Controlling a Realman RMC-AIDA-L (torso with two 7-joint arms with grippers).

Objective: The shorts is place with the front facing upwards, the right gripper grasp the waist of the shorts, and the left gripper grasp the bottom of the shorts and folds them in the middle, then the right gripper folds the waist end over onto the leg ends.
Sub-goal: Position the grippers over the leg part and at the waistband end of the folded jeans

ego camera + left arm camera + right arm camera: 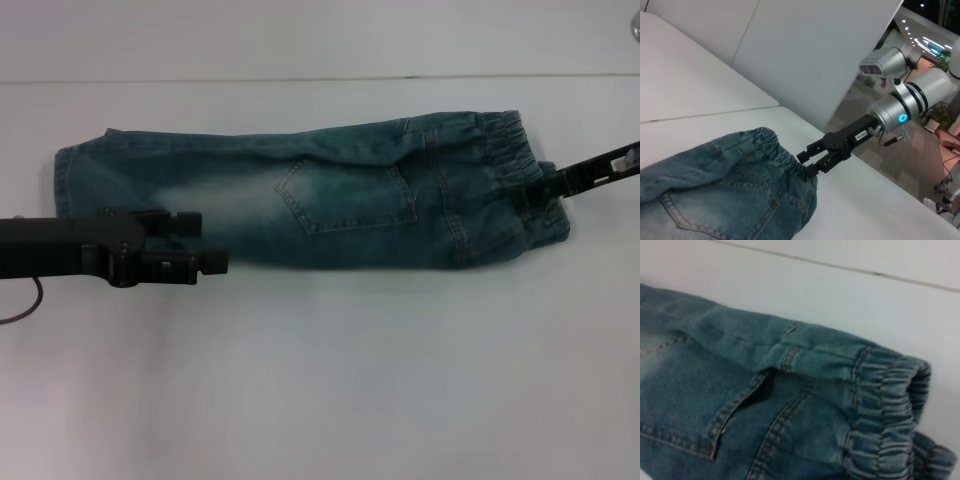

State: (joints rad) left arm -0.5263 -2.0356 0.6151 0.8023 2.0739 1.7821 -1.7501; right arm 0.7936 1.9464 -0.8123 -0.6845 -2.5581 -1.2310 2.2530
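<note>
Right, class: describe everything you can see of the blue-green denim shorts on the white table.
The blue-green washed denim shorts lie flat on the white table, already folded lengthwise into one long band. Pale faded patches mark the middle, beside a stitched pocket. The gathered elastic waistband is on the robot's right, the hemmed leg ends on its left. The black right gripper is at the waistband edge; the black left gripper hangs by the near edge.
</note>
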